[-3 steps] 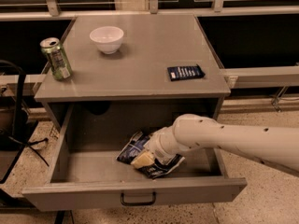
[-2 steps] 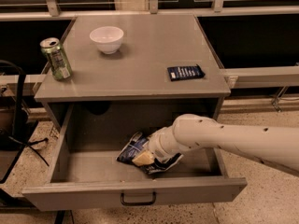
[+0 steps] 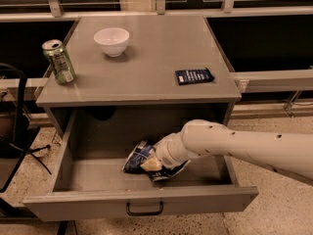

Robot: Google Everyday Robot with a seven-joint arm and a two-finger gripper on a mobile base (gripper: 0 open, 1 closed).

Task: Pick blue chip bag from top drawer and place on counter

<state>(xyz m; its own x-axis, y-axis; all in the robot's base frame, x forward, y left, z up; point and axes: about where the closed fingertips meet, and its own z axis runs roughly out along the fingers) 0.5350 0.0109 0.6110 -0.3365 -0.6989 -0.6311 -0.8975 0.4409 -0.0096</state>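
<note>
Grey top drawer (image 3: pixel 93 174) holds crumpled blue chip bag (image 3: pixel 138 156) beneath tool (image 3: pixel 151 164).

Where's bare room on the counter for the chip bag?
Widest bare patch: counter centre and front, between the can at left and the small dark-blue packet at right. Back-right corner is bare too. The bowl crowds back-left. The end effector is down in the top drawer at the blue chip bag.

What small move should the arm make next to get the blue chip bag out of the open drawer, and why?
Probably a short lift straight up. The gripper sits against the blue chip bag on the floor of the open top drawer, and the bag must clear the drawer's walls before it can go to the counter above.
</note>
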